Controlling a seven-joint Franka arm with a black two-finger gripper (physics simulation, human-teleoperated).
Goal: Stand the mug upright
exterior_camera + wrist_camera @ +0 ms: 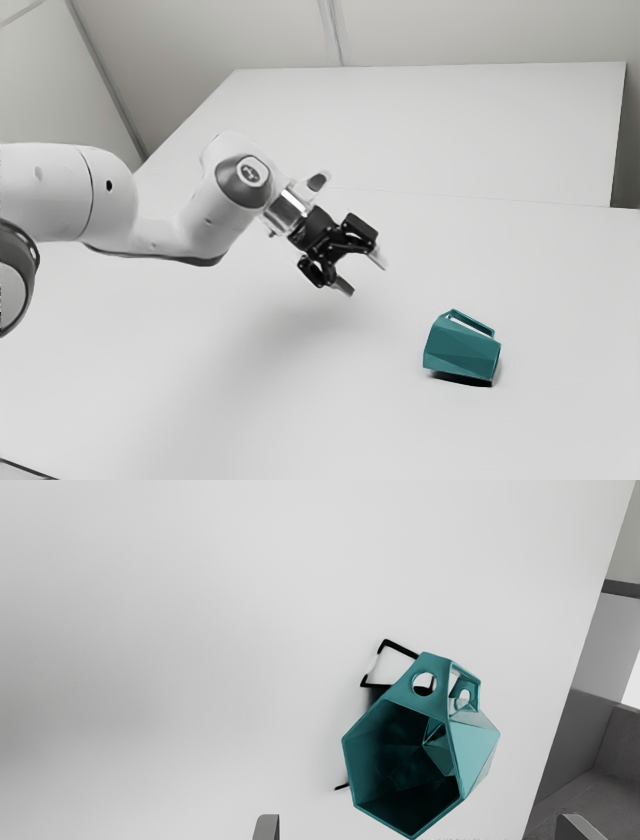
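My gripper [360, 275] hangs above the table in the exterior view, its two fingers spread wide with nothing between them. Apart from it, toward the exterior view's right and lower down, the teal faceted mug [461, 349] lies on its side on the table, its handle on the upper side. In the wrist view the mug [475, 750] shows its open mouth and dark inside to the camera. The fingertips of my gripper [419, 827] stand far apart at the bottom edge, not touching the mug.
The white table [250, 400] carries the mug and its dark shadow. Behind it in the exterior view is another white surface [430, 130], with pale walls beyond. Past the table's edge in the wrist view lies a grey blocky structure [580, 750].
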